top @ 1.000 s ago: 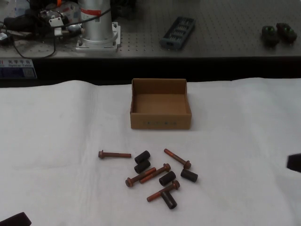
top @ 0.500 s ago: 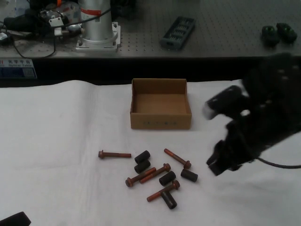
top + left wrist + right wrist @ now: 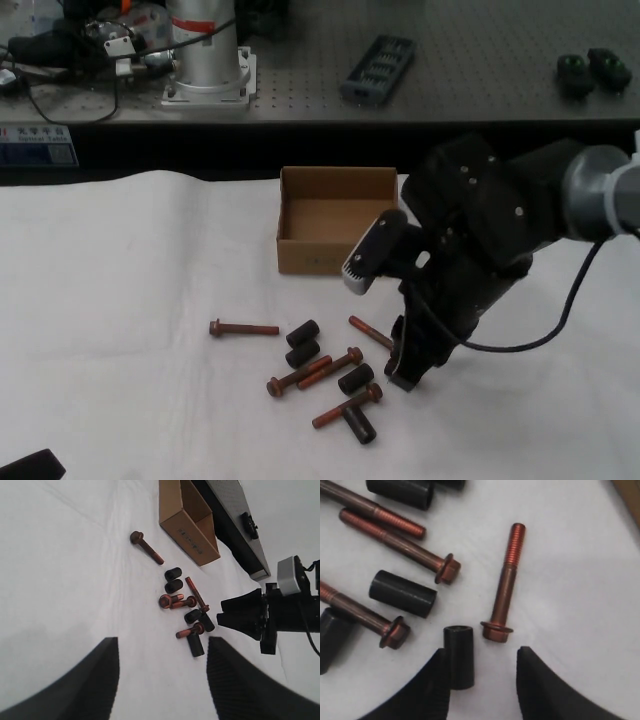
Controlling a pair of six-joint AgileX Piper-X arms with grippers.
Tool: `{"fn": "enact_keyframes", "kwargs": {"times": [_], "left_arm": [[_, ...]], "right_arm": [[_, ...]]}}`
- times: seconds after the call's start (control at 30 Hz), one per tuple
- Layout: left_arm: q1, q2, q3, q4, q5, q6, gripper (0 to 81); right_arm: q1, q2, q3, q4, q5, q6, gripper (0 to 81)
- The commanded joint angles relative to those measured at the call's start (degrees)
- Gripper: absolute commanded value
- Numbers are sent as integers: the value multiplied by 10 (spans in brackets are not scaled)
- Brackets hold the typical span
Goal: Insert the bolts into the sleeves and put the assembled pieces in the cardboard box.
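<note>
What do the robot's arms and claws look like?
The right arm is bulky and black, with a silver-grey joint, a small grey box near the wrist and a thin black cable. The right gripper and left gripper have black fingers, the left's finely textured.

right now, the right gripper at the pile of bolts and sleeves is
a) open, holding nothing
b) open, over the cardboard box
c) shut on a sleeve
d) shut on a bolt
a: the right gripper has its fingers spread, and the bolt and the sleeve nearest them lie loose on the white cloth, neither of them gripped.
</note>
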Motion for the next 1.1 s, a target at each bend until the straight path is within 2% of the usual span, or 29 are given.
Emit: {"fn": "enact_keyframes", "kwargs": {"times": [0.0,0.17,0.37,1.07], "left_arm": [[1,0,-6,-4,6,-3,389],[1,0,-6,-4,6,-3,389],[1,0,-6,-4,6,-3,389],[1,0,-6,-4,4,-3,389]], "right_arm": [[13,10,-7,10,-4,-13,321],[28,25,-7,18,-3,-18,321],[26,38,-7,27,41,-49,321],[19,62,-7,10,35,-56,320]]}}
